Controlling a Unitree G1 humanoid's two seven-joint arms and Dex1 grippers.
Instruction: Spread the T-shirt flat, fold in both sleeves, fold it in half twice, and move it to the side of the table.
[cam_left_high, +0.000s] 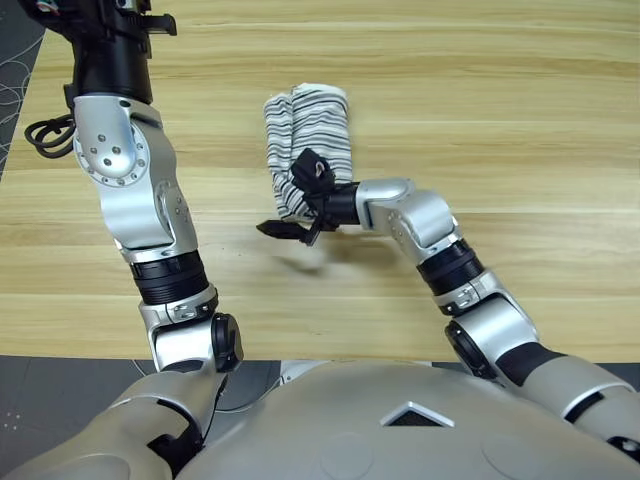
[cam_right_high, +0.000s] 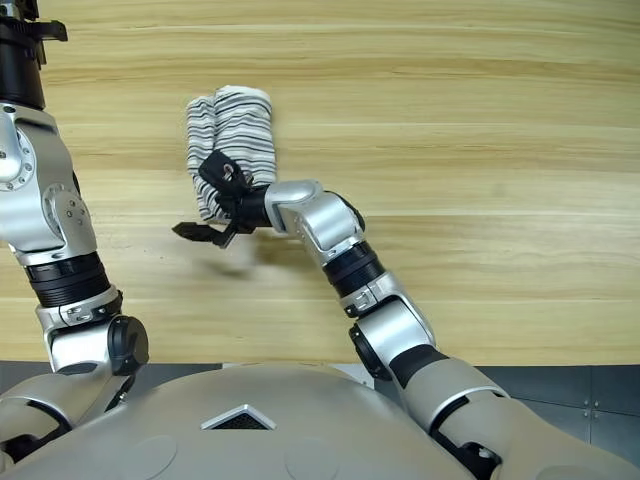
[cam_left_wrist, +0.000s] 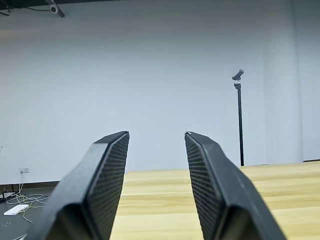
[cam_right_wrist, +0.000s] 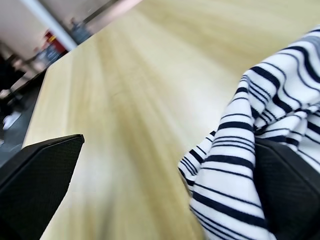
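Note:
The striped black-and-white T-shirt (cam_left_high: 312, 130) lies folded into a narrow bundle on the wooden table (cam_left_high: 520, 110), a little left of centre. My right gripper (cam_left_high: 290, 205) is at the bundle's near end, open. One of its fingers (cam_right_wrist: 35, 175) hovers over bare wood, while the other finger (cam_right_wrist: 290, 190) sits under the shirt's edge (cam_right_wrist: 250, 145), which drapes over it. My left arm is raised at the far left of the table. Its gripper (cam_left_wrist: 156, 137) is open with nothing between the fingers and points toward the far wall.
White cables loop off the table's left edge over dark floor. Wide bare wood stretches to the right and behind the shirt. A thin stand (cam_left_wrist: 239, 120) rises beyond the table's far side.

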